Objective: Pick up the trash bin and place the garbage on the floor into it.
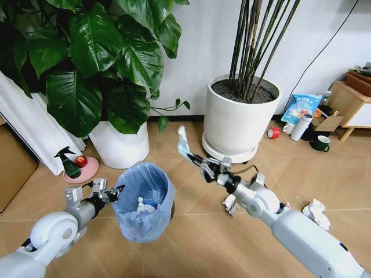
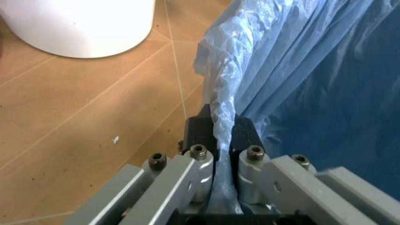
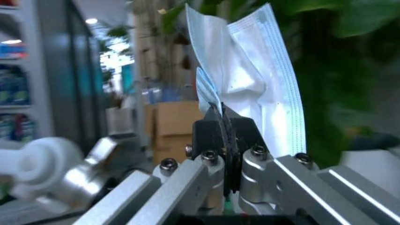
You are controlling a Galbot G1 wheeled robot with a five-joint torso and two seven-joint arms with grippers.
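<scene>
Left gripper (image 1: 117, 190) clamped on the trash bin (image 1: 144, 201) liner rim, bin standing on the floor (image 1: 191, 243). Right gripper (image 1: 194, 157) pinches 1 blue-white mask-like piece (image 1: 183, 141), just right of the bin. Best: centre over the opening before release; keep bin level.

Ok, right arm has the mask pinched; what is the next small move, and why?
Probably carry the right gripper leftward over the trash bin: its face mask hangs beside the rim, not above the opening, while the left gripper holds the bin's bag edge.
</scene>
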